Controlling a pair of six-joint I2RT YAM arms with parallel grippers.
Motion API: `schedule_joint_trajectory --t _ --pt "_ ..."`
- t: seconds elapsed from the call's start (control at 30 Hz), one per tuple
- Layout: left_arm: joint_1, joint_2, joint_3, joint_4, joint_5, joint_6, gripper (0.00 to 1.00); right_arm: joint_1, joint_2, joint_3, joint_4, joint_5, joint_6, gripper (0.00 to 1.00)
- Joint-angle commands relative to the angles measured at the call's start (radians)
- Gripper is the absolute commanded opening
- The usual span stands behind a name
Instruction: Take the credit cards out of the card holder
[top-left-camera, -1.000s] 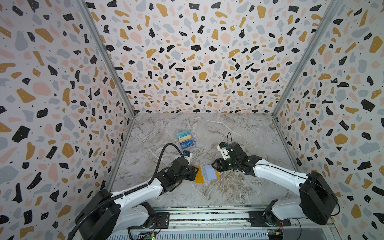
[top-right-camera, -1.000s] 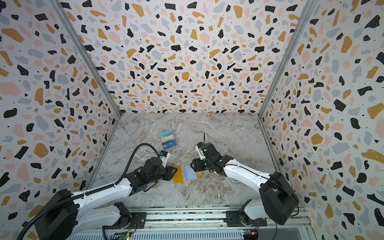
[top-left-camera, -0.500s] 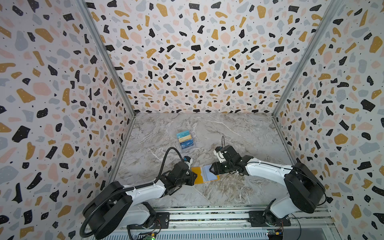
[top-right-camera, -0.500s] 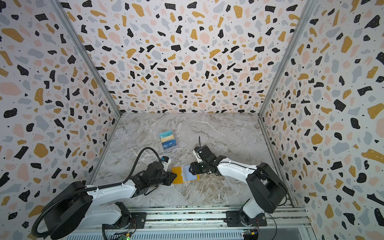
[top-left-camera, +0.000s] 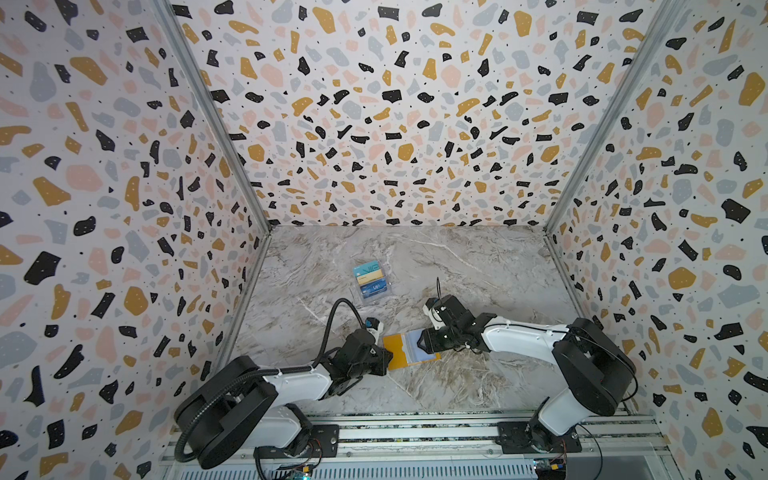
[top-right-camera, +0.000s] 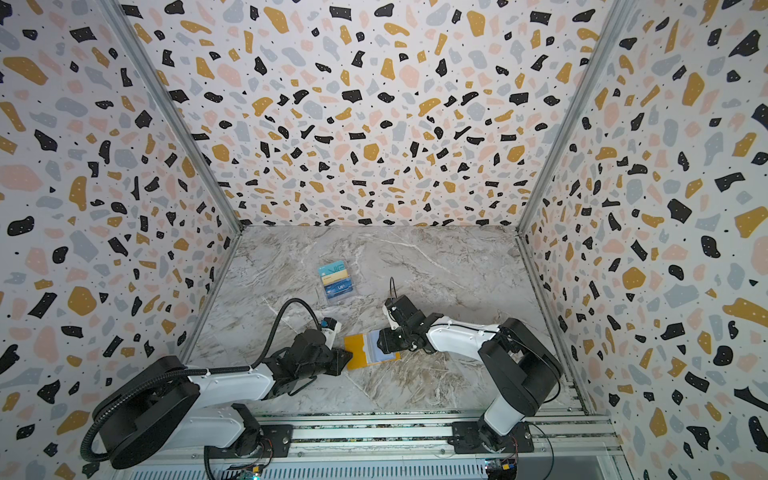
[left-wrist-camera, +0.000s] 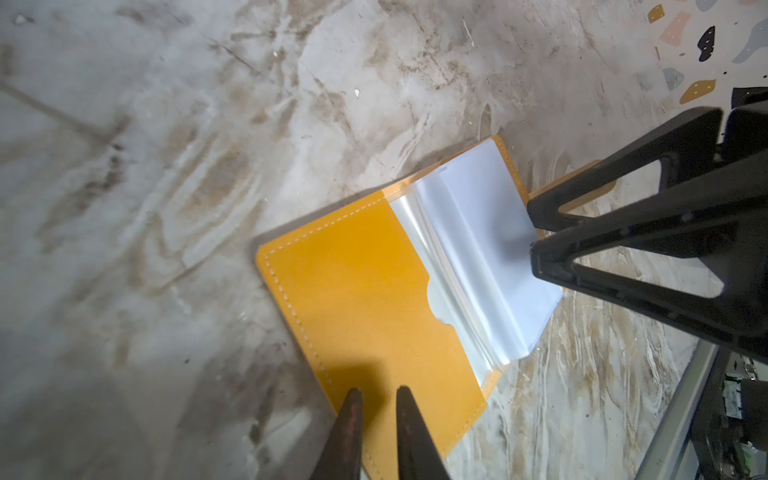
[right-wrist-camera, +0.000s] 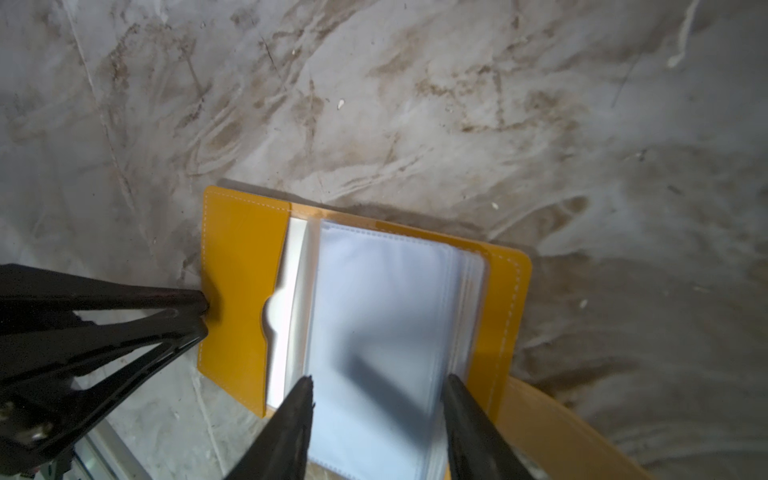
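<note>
The mustard-yellow card holder (top-left-camera: 395, 350) (top-right-camera: 355, 351) lies open and flat on the marble floor, its pale clear sleeves (left-wrist-camera: 486, 249) (right-wrist-camera: 374, 299) facing up; no card shows in them. My left gripper (top-left-camera: 389, 358) (left-wrist-camera: 378, 392) rests on the holder's yellow flap with only a narrow gap between its tips. My right gripper (top-left-camera: 426, 345) (right-wrist-camera: 379, 380) is open, its fingers astride the sleeve stack. The credit cards, a teal "VIP" one (top-left-camera: 367, 268) (top-right-camera: 332, 269) and a gold one (top-left-camera: 372, 277), stand farther back in a clear box.
The clear tiered box (top-left-camera: 374, 300) (top-right-camera: 338, 300) sits mid-floor behind the holder and also holds a blue card (top-left-camera: 376, 287). Patterned walls close in on three sides, and a metal rail (top-left-camera: 415, 432) with both arm bases runs along the front edge.
My left gripper's jaws have narrowed and it has slid onto the holder's left flap. The right arm has folded in, bringing its gripper a little nearer over the sleeves.
</note>
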Motion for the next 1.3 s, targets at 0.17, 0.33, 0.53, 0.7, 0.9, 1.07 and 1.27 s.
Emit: schedule_joint_trajectory --t 0.17,0.33,0.53,0.7,0.9,1.07,1.27 --pt "-0.002 0.023 -0.042 0.005 0.0 -0.016 0.18 0.033 0.035 0.043 -0.101 0.11 0.0 0.5" --pt "-0.003 0.024 -0.046 0.005 -0.002 -0.016 0.17 0.042 0.032 0.053 -0.13 0.152 0.009 0.5" --pt "-0.002 0.028 -0.042 0.008 0.002 -0.018 0.17 0.043 0.024 0.049 -0.112 0.113 0.004 0.52" --pt "-0.002 0.029 -0.044 0.009 0.003 -0.02 0.17 0.043 0.026 0.035 -0.059 0.033 0.001 0.48" --pt "-0.002 0.029 -0.046 0.012 0.006 -0.023 0.16 0.043 -0.003 0.018 0.009 -0.045 0.002 0.39" --pt "-0.002 0.03 -0.045 0.013 0.007 -0.025 0.16 0.044 -0.031 0.016 0.048 -0.104 0.001 0.39" --pt "-0.002 0.035 -0.044 0.022 0.007 -0.03 0.16 0.042 -0.044 0.018 0.069 -0.143 0.002 0.39"
